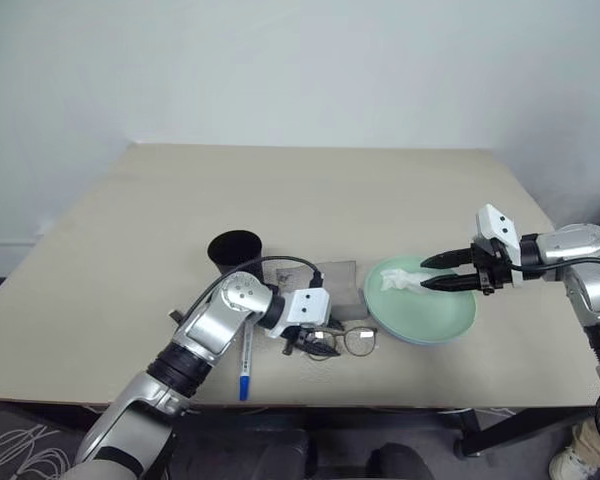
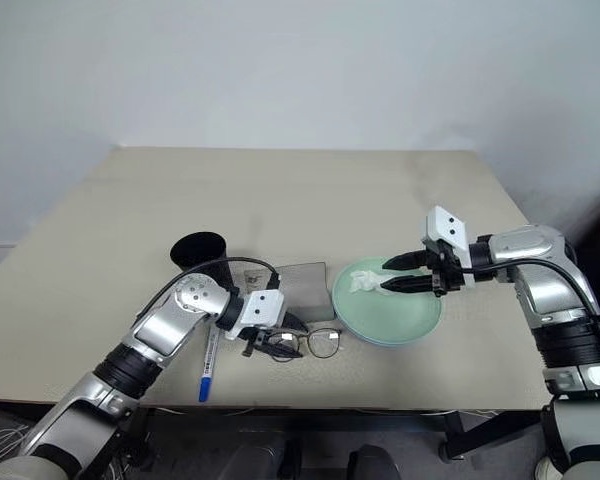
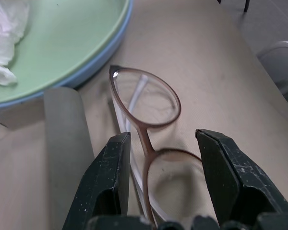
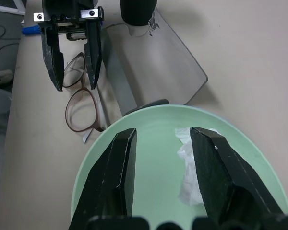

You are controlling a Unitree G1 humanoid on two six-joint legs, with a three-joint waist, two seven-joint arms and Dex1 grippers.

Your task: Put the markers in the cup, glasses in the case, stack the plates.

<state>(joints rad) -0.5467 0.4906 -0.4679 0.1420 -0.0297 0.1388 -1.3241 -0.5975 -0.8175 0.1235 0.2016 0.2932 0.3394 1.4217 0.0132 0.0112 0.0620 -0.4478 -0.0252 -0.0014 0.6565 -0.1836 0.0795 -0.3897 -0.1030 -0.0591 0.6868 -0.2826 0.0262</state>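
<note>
The left pincer (image 3: 161, 184) sits low over the glasses (image 1: 345, 341) near the bench's (image 1: 130, 230) front edge, its fingers half-spread either side of one lens and the bridge. From the left wrist view the fingers bracket the frame with a gap on each side, so it looks not yet gripped.

The case (image 4: 153, 72) lies just beside the glasses, toward the back edge, with the black cup (image 1: 235, 252) at its left side. To do this step well, the fingers should probably close on the bridge or rim rather than the lens, gently, since a thin frame can twist or skid on the flat bench. Then lift straight up before swinging over the case.

The right pincer (image 4: 158, 167) hovers half-open over the stacked plates (image 1: 460, 315), holding nothing, a crumpled tissue (image 4: 194, 167) beneath it. A blue-capped marker (image 1: 245, 368) lies by the front edge.
</note>
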